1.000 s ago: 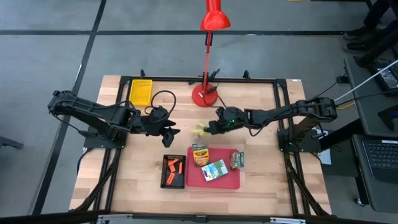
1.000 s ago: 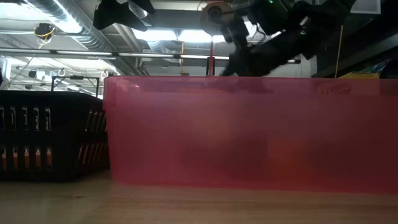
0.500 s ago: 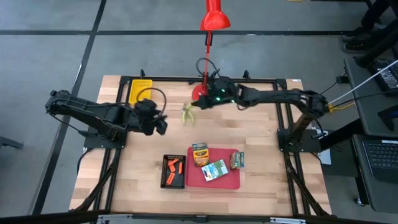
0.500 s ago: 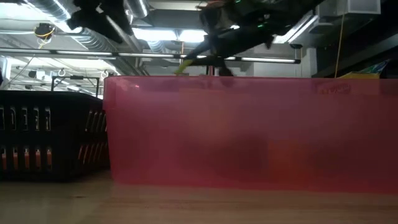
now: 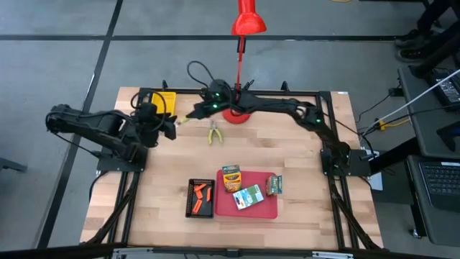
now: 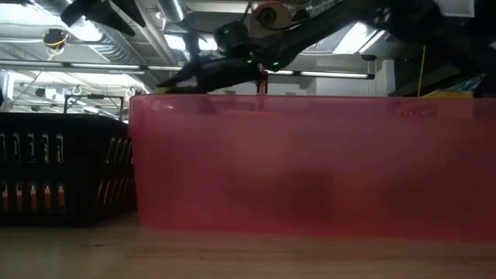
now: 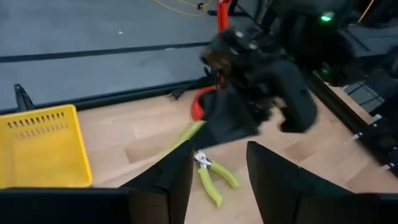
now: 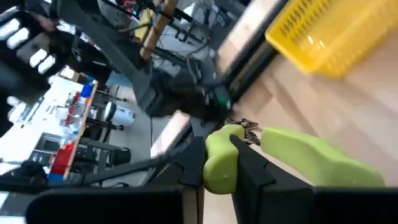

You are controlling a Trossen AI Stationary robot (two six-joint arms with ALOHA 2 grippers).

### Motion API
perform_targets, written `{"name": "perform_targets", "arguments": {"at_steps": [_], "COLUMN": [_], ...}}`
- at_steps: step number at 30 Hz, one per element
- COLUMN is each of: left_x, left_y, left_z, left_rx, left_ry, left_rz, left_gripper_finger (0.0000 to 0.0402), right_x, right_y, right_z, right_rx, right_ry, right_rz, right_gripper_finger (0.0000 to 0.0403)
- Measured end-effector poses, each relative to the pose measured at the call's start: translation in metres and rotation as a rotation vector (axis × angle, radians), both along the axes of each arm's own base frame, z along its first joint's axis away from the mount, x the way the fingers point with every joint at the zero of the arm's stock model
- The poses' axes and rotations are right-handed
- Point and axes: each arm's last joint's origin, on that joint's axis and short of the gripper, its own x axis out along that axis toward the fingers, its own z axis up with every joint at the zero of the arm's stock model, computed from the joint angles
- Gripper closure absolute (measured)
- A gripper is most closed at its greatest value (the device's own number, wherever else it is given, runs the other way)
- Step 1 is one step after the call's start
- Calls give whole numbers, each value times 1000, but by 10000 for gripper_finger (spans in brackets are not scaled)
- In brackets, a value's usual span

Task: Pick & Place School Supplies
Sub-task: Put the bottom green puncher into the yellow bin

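**Right gripper clamps a yellow-green piece near the yellow tray**

Right gripper (image 5: 192, 114) reaches far across the table (image 5: 302, 144), just beside the yellow tray (image 5: 163, 102). Its fingers are closed tight on a yellow-green piece (image 8: 298, 155). The scissors-like tool (image 5: 213, 132) lies flat on the wood nearby, touching neither gripper. The left gripper (image 7: 221, 155) hangs close by with its jaws partly open and empty. Three crayon boxes (image 5: 231, 178) sit on the red tray (image 5: 246, 210). Orange sticks (image 5: 201, 192) lie in the black tray (image 5: 192, 208).
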Motion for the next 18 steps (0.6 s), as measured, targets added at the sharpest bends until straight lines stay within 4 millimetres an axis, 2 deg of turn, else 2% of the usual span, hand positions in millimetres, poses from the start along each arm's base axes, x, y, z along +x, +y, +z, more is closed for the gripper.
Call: {"name": "perform_targets", "arguments": {"at_steps": [6, 8, 12, 18], "left_x": [-6, -5, -5, -6], "left_y": [2, 2, 2, 2], "left_z": [3, 4, 4, 3], "left_rx": [24, 28, 33, 37], "left_ry": [-19, -20, -15, -3], "left_rz": [8, 12, 8, 10], "left_gripper_finger": [261, 261, 261, 261], "right_x": [28, 32, 28, 26], "right_y": [-32, -45, -64, -67], "right_z": [17, 14, -5, -1], "right_rx": [-44, -54, -20, -73], "right_ry": [-96, -89, -60, -85], "right_rz": [-69, -105, -157, -146], "right_gripper_finger": [355, 355, 355, 355]}}
